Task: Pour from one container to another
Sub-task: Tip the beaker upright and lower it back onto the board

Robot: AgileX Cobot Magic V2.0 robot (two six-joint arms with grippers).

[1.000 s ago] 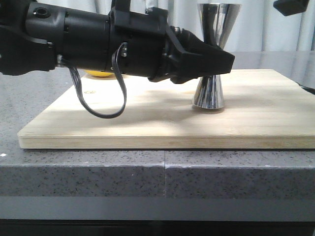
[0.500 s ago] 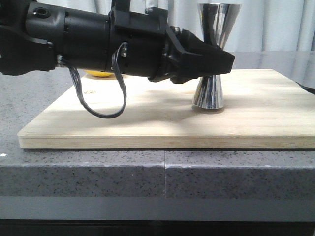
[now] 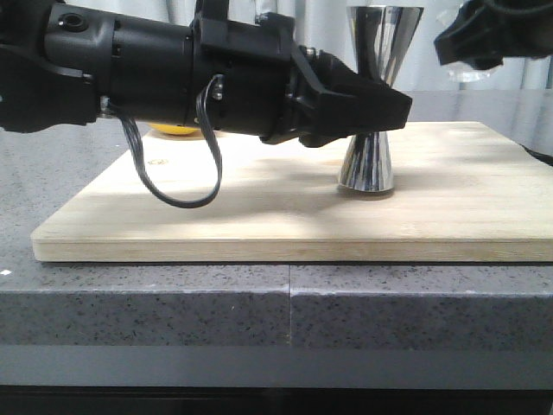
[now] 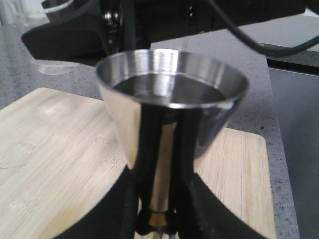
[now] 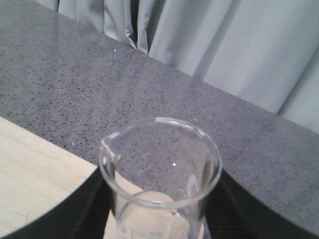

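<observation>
Grey curtains hang behind a speckled stone counter (image 3: 173, 320) carrying a pale wooden board (image 3: 285, 207). Lying low over the board, the left gripper (image 3: 380, 108) is clamped on the waist of the steel jigger (image 3: 373, 95), which stands upright between its fingers (image 4: 144, 164). Up beside the jigger's rim, well above the board, the right gripper (image 3: 497, 35) holds the glass beaker (image 5: 159, 174) upright, spout facing sideways over one of its fingers. Behind the left arm, something yellow (image 3: 175, 130) peeks out.
</observation>
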